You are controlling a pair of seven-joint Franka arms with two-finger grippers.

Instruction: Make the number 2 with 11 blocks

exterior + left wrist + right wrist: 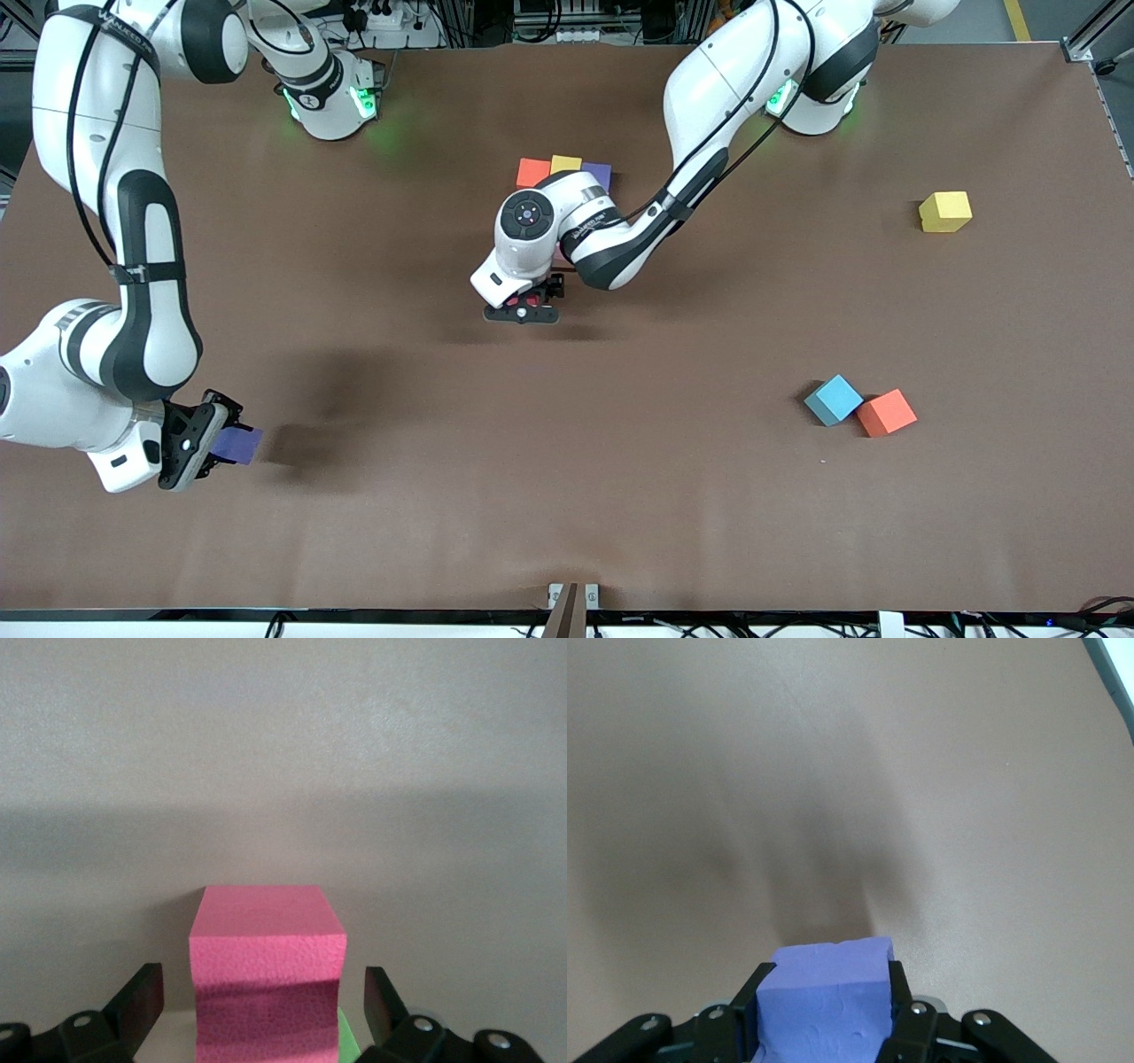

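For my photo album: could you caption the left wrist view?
Open left gripper straddling a pink block, fingers apart from it.

High front camera facing robots, two close wrist cameras facing tabletop

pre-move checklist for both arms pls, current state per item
1. Left tool let go of the pink block: ok, fingers stand apart on both sides with gaps showing.
2. Pink block seated square in the figure: cannot tell, the left arm covers most of the figure from the front; only a green sliver shows beside it.
3. Right tool has a firm hold on the purple block: ok, fingers press both sides.
4. Top row of red, yellow and purple blocks in line: ok.
5. Spare blocks left to fetch: ok, yellow, blue and orange sit toward the left arm's end.
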